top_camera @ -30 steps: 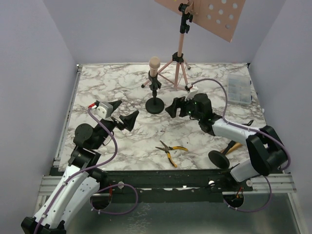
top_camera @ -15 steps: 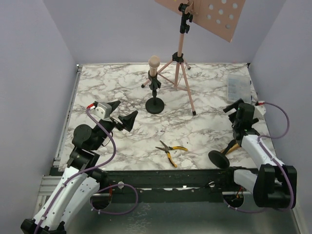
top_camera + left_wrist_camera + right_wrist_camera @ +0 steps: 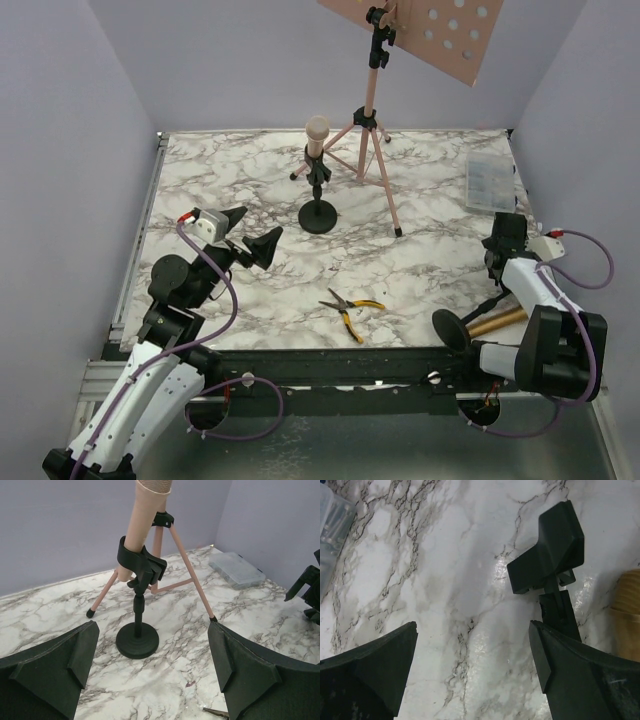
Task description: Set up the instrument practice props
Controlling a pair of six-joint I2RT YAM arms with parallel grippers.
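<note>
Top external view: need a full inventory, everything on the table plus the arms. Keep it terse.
music rack: 1, pink tripod with perforated desk, standing far centre-right
pink microphone: 1, pink, upright in a holder, far centre
upright holder: 1, black, round base, under the pink microphone
tipped holder: 1, black, on its side, near right
gold microphone: 1, gold, lying by the tipped holder
pliers: 1, yellow handles, near centre
compartment box: 1, clear, far right
table: 1, white marble
left fingers: 2, black, open, empty, facing the upright holder
right fingers: 2, black, open, empty, over the tipped holder
</note>
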